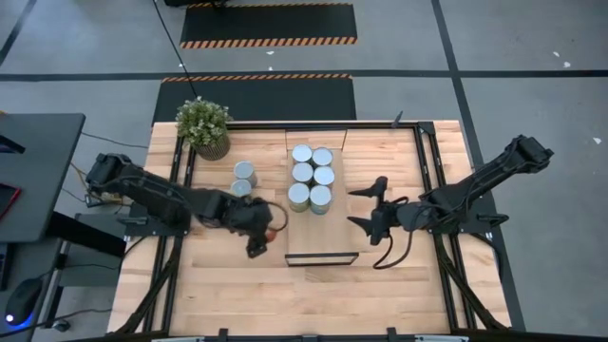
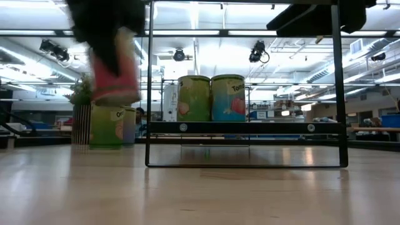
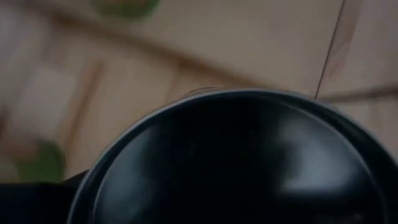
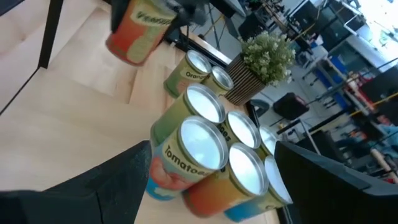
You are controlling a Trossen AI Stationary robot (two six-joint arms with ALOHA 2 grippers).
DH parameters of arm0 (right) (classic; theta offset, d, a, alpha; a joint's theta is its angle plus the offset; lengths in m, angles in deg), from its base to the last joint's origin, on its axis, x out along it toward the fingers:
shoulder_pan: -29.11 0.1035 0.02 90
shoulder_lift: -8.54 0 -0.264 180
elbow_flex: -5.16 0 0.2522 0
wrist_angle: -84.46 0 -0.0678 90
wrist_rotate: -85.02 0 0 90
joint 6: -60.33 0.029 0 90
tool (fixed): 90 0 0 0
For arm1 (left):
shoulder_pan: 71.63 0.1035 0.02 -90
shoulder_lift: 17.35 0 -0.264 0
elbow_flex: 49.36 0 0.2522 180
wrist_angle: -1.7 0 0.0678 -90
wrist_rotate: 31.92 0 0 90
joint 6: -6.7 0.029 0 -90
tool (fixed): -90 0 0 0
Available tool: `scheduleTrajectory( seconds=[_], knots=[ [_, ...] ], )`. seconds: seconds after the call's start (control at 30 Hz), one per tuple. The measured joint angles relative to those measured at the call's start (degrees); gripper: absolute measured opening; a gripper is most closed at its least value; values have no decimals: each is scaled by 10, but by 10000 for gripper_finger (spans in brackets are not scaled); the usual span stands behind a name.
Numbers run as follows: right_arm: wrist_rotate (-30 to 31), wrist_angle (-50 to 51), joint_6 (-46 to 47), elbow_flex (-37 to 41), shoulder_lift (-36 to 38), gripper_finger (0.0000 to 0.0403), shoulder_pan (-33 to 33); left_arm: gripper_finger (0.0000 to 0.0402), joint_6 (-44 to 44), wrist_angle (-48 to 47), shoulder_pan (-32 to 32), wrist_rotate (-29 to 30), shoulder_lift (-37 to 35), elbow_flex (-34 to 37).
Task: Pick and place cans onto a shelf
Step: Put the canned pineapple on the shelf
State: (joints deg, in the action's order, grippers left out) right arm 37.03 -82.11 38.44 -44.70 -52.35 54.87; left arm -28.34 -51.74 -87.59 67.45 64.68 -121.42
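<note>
Six cans point(image 1: 312, 177) stand in two rows on the shelf point(image 1: 321, 242), at its far end. Going left to right across the desk point(image 1: 247, 294): a plant point(image 1: 203, 126) sits at the far left corner, and two more cans point(image 1: 243, 179) wait just right of it, off the shelf. In front of them, the left end effector point(image 1: 269, 231) hangs near the shelf's left edge, pinching a red can point(image 4: 138, 31), which the low view shows lifted clear of the desk. Right of the shelf, the right end effector point(image 1: 365, 209) waits with fingers spread, holding nothing.

To do this step well, I judge the left arm should carry the can over the shelf frame, keep it upright, lower it onto bare board just in front of the group without nudging neighbours, then release.
</note>
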Motion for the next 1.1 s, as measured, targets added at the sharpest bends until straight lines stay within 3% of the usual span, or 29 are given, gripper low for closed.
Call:
scheduleTrajectory(
  seconds=[0.3, 0.43, 0.53, 1.1],
  knots=[
    [-2, 38, 37, 0, 2, 348, 0, 315, 167, -89, 65, -8, 152, -200],
    [-3, 48, 49, 0, 1, 348, 1, 315, 199, -107, 76, -63, 216, -283],
    [-13, 48, 53, 0, 2, 348, 2, 316, 210, -139, 75, -71, 252, -323],
    [-32, 51, 69, 0, 2, 348, 2, 318, 228, -124, 73, -67, 281, -341]
  ],
)
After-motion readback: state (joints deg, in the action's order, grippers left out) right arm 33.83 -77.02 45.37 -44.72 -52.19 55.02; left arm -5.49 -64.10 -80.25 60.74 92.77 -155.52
